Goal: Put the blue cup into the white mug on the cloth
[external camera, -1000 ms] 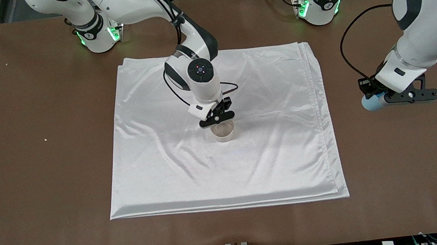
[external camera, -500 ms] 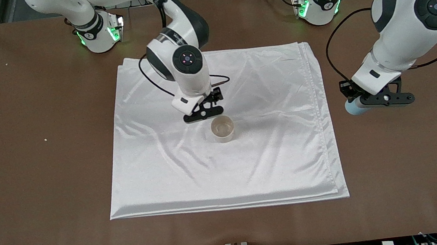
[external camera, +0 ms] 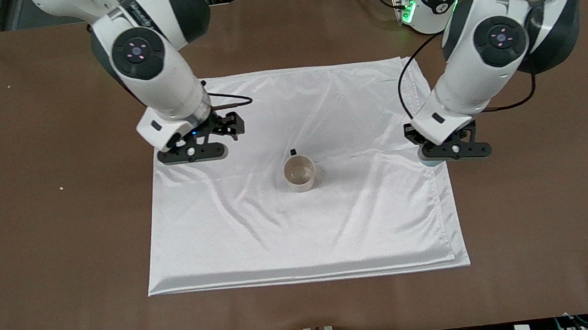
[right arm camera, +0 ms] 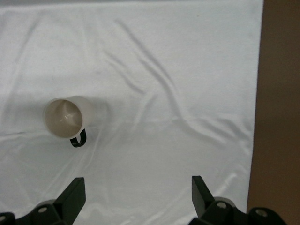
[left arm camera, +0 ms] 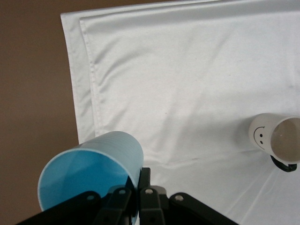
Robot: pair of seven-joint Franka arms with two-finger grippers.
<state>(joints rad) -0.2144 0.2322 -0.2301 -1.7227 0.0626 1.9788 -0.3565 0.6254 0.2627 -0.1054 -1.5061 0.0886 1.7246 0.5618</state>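
The white mug (external camera: 300,173) stands upright at the middle of the cloth (external camera: 307,235), handle toward the robots' bases. My left gripper (external camera: 450,151) is shut on the rim of the blue cup (external camera: 427,161) and holds it over the cloth's edge at the left arm's end. In the left wrist view the blue cup (left arm camera: 93,173) is pinched by its wall in the gripper (left arm camera: 139,180), with the mug (left arm camera: 274,139) and its smiley face apart from it on the cloth (left arm camera: 187,70). My right gripper (external camera: 193,152) is open and empty over the cloth's edge at the right arm's end. The right wrist view shows the mug (right arm camera: 65,117) and the gripper (right arm camera: 138,194).
The cloth lies on a brown table (external camera: 32,244) with bare surface all round it. A small pale speck (external camera: 61,188) lies on the table toward the right arm's end. The arm bases stand along the table edge farthest from the front camera.
My right gripper has let go of the mug and drawn away toward the right arm's end. My left gripper has carried the blue cup from over the bare table to the cloth's edge.
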